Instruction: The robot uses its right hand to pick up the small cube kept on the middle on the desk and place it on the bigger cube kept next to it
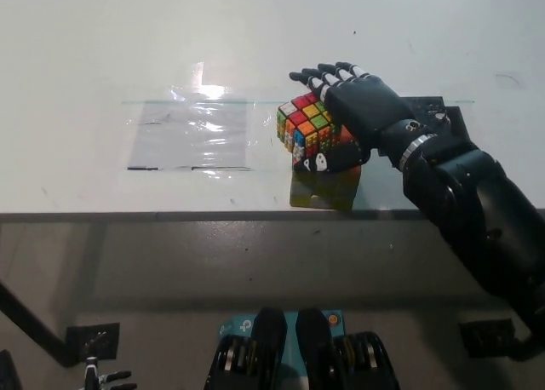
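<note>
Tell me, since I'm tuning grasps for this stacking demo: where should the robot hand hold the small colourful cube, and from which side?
Across two opposite flat faces, coming from above and the robot's right, as the right robot hand did on the small cube. Its faces are flat and parallel, its underside must stay free to land on the bigger cube, and the arm enters from that side. The left robot hand rests low.

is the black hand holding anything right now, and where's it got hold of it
No: the right hand is open around the small multicoloured cube, fingers over its top and far side, thumb under its near edge, above the bigger cube.
</note>
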`<state>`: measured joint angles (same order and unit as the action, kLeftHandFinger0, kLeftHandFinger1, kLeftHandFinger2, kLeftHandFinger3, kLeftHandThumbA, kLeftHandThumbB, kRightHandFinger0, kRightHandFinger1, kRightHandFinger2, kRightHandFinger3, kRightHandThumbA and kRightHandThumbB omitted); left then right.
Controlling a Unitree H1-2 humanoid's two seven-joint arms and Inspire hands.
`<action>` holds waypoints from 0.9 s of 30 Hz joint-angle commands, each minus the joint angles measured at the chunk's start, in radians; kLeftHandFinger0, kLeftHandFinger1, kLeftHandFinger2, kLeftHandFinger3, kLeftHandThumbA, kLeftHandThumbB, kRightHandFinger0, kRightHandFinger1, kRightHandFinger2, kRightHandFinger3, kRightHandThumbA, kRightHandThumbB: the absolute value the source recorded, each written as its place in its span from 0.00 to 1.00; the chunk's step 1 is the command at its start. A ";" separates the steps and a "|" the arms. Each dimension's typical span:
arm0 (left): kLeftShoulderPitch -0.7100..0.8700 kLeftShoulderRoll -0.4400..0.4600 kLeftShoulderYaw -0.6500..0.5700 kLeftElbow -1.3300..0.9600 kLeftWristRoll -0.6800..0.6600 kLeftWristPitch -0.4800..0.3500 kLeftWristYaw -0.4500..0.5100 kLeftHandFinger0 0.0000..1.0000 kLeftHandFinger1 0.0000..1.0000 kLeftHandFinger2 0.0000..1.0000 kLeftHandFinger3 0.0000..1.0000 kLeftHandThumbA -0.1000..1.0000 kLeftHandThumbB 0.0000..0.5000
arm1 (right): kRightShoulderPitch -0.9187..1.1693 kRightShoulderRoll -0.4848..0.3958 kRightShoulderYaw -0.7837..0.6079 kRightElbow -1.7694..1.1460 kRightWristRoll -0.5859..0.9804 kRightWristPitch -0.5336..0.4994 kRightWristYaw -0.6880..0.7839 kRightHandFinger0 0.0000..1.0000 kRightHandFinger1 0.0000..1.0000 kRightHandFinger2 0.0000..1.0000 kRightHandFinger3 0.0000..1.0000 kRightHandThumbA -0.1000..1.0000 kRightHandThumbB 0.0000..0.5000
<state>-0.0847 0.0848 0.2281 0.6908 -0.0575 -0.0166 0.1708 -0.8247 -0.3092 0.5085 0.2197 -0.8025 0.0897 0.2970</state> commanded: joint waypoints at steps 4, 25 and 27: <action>-0.006 -0.007 0.014 -0.022 -0.008 -0.014 0.029 0.38 0.39 0.42 0.46 1.00 0.68 | -0.006 -0.030 -0.030 -0.151 -0.005 0.025 0.068 1.00 1.00 1.00 1.00 1.00 1.00; -0.011 0.000 0.034 -0.007 -0.025 -0.021 0.036 0.37 0.39 0.44 0.46 1.00 0.62 | 0.338 -0.104 -0.319 -0.655 0.157 0.087 0.134 1.00 1.00 1.00 1.00 1.00 1.00; -0.014 0.002 0.034 0.003 -0.023 -0.034 0.035 0.40 0.42 0.44 0.49 1.00 0.64 | 0.454 -0.099 -0.371 -0.685 0.156 0.079 0.094 1.00 1.00 1.00 1.00 1.00 0.99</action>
<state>-0.0838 0.0731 0.2582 0.6949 -0.0790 -0.0170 0.1862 -0.4711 -0.3921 0.2152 -0.3955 -0.6986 0.1693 0.4572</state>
